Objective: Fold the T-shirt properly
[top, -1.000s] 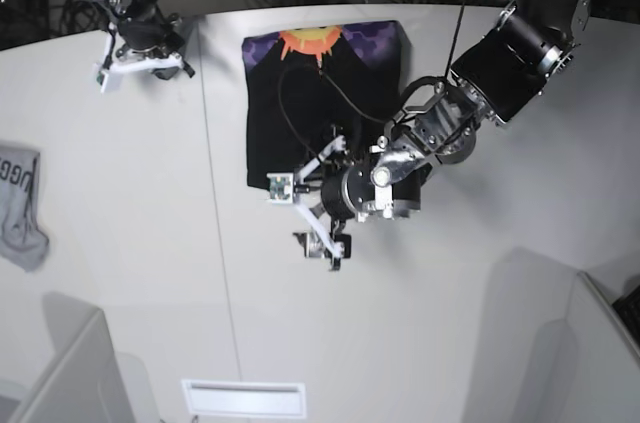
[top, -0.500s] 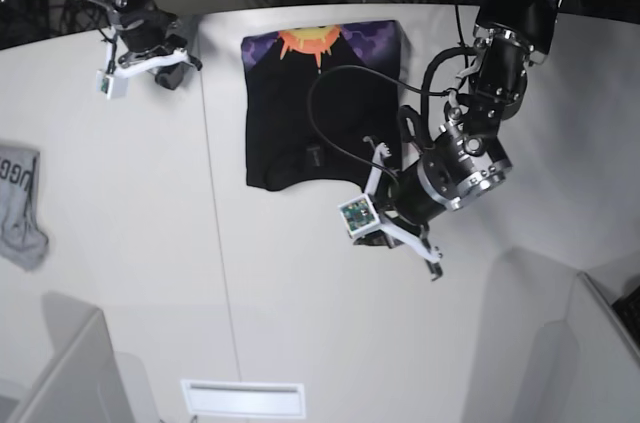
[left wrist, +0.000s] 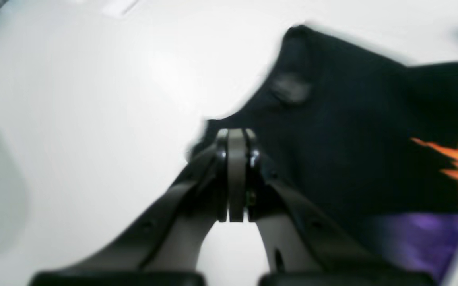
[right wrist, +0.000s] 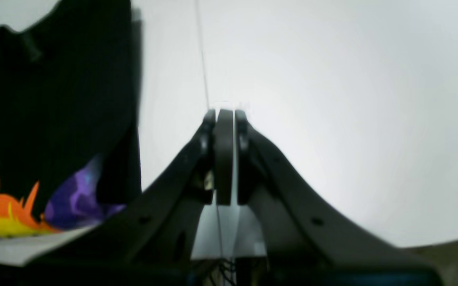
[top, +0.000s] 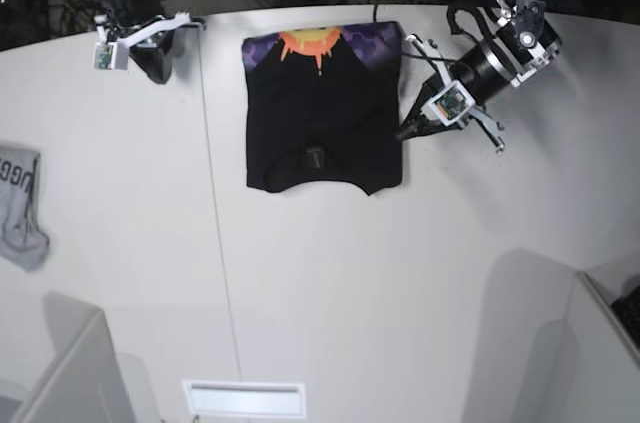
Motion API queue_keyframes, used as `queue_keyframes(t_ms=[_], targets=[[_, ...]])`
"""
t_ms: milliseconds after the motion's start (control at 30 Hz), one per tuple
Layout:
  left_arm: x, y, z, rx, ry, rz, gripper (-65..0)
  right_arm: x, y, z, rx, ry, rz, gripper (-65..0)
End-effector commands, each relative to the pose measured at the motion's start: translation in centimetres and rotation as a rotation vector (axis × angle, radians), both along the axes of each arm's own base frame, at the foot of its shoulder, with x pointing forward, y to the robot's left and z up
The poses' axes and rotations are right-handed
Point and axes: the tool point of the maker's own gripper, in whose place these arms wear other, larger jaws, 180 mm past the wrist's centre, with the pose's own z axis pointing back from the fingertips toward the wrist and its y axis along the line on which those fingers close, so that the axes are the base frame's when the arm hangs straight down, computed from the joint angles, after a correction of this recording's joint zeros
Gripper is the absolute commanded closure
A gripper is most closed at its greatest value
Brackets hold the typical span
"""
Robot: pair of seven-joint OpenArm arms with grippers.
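Far centre on table: shirt lies folded, print edge farthest, long axis near-far. Left gripper pressed together, empty, just beside shirt's right edge, nearer arm. Right gripper pressed together, empty, well apart, far left.

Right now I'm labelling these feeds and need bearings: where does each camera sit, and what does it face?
Base: overhead, looking down on the table, T-shirt, both arms.
Left wrist: behind the shut left claw, facing the T-shirt's black side.
Right wrist: behind the shut right claw, facing bare table, T-shirt at its edge.
Shared: the T-shirt's orange and purple print.
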Motion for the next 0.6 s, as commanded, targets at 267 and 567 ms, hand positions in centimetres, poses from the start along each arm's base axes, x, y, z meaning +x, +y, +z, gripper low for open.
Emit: queue_keyframes(t_ms=[267, 567], targets=[[-7.7, 2.9, -2.4, -0.139, 0.109, 0.078, 0.0, -2.6, -5.8, 2.1, -0.111, -0.094, -0.123, 0.0], [-17.0, 4.3, -6.5, -0.127, 0.375, 0.155, 0.0, -9.3, -6.5, 0.2, -0.135, 0.091, -0.131, 0.0]])
